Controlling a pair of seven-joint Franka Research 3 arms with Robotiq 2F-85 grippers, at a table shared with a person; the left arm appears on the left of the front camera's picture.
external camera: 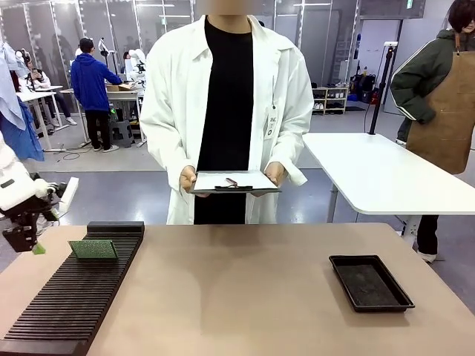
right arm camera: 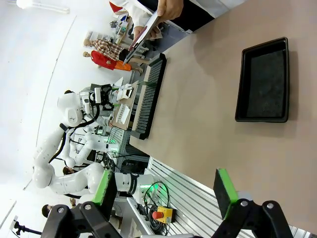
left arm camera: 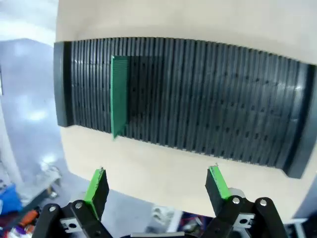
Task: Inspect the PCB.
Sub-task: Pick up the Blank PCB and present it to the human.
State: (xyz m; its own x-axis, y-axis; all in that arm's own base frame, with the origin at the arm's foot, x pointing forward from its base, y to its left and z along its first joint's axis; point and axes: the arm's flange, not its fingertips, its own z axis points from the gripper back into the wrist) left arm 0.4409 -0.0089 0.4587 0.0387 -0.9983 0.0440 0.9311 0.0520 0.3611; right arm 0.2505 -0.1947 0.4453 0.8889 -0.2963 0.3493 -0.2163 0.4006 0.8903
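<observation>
The PCB (external camera: 93, 249), a thin green board with a pale speckled face, stands on edge in a slot near the far end of the black slotted rack (external camera: 70, 300). In the left wrist view the PCB (left arm camera: 119, 101) shows edge-on in the rack (left arm camera: 208, 99). My left gripper (external camera: 26, 241) hangs off the table's left edge, beside the rack and apart from the board. Its green-padded fingers (left arm camera: 97, 184) are spread wide, so the left gripper (left arm camera: 157, 183) is open and empty. My right gripper (right arm camera: 166, 191) is also open and empty, high above the table's near edge.
A person in a white coat stands at the far side holding a white-paper clipboard (external camera: 234, 182) in both hands. A black tray (external camera: 369, 282) lies at the table's right; the tray (right arm camera: 265, 79) is also in the right wrist view. Bare tabletop (external camera: 237, 289) lies between rack and tray.
</observation>
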